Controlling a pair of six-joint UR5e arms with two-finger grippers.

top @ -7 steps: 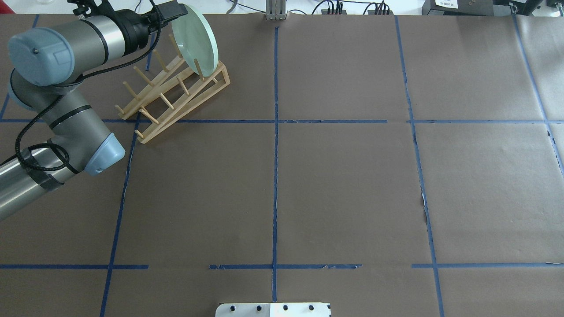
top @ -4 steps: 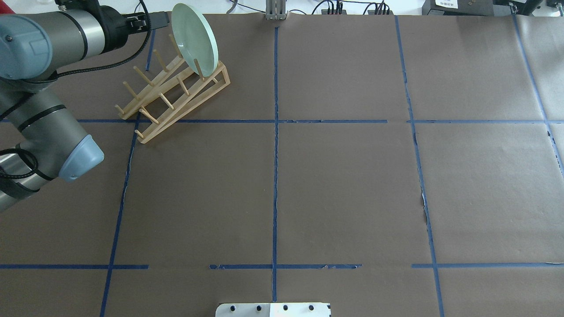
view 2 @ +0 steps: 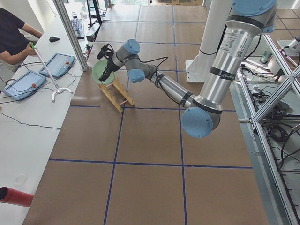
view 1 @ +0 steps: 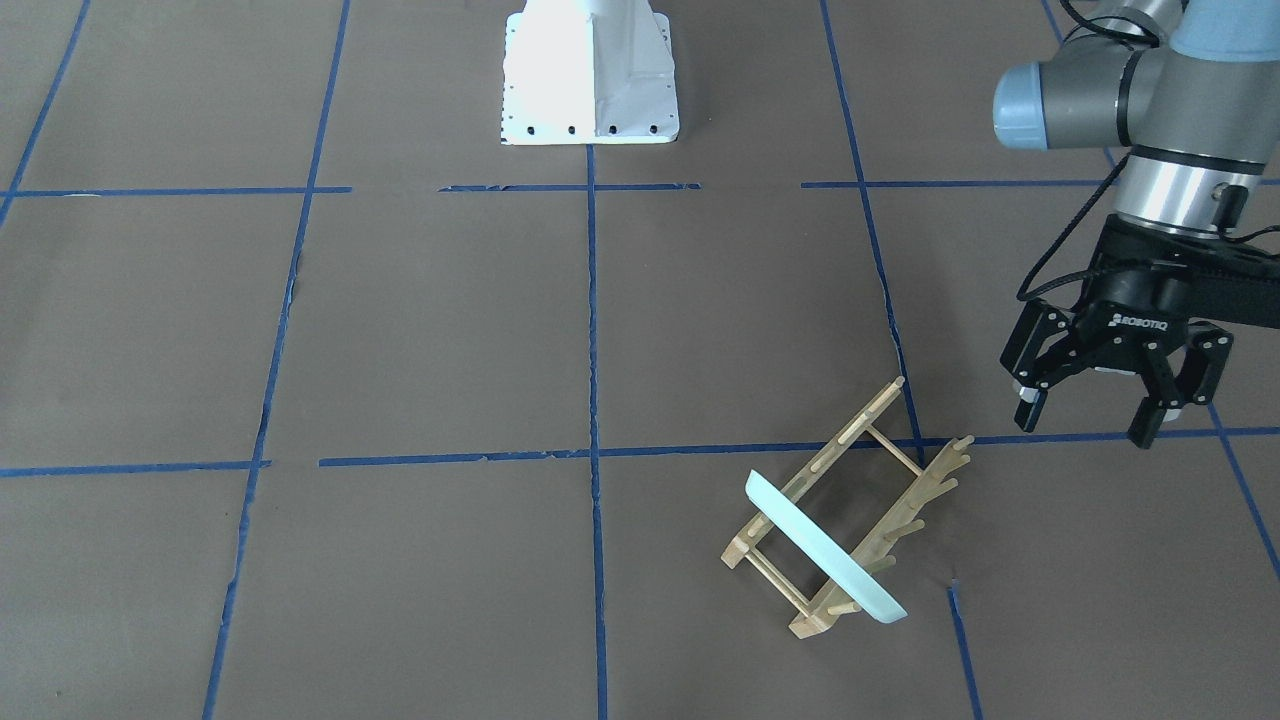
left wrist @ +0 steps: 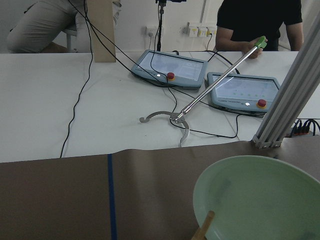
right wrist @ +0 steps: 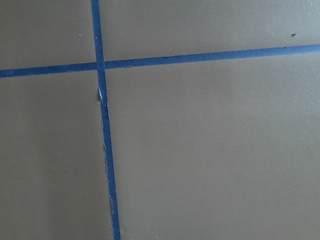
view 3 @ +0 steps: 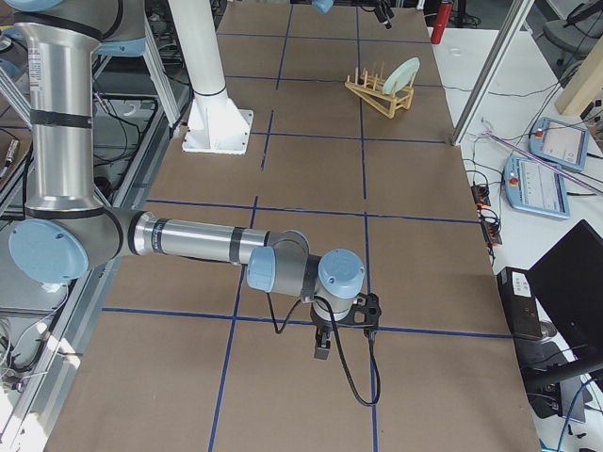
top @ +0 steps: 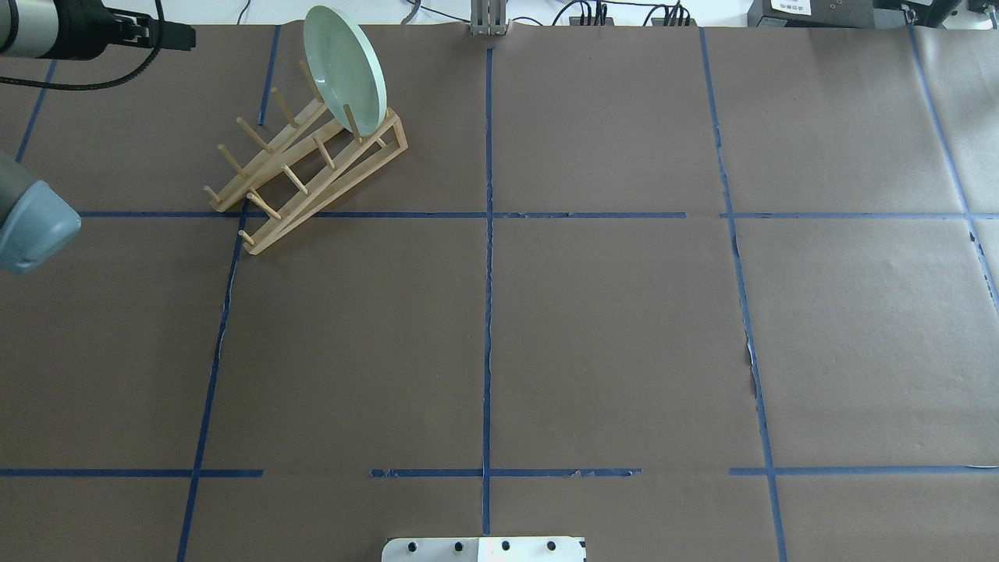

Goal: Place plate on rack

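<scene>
the pale green plate stood on edge, leaning slightly, between the pegs of the small wooden rack, at the rack's end nearest the camera. the rack sat askew on a table covered in brown paper and gridded with blue tape. the robot's left gripper hung beside the rack's far end, clear of it, black jaws spread wide with nothing between them. a white mount base sat at the table's far side.

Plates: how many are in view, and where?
1. The plate stands on edge in the rack's end slot farthest from the robot; the other slots show no plates. The left hand is open, apart from it.
</scene>
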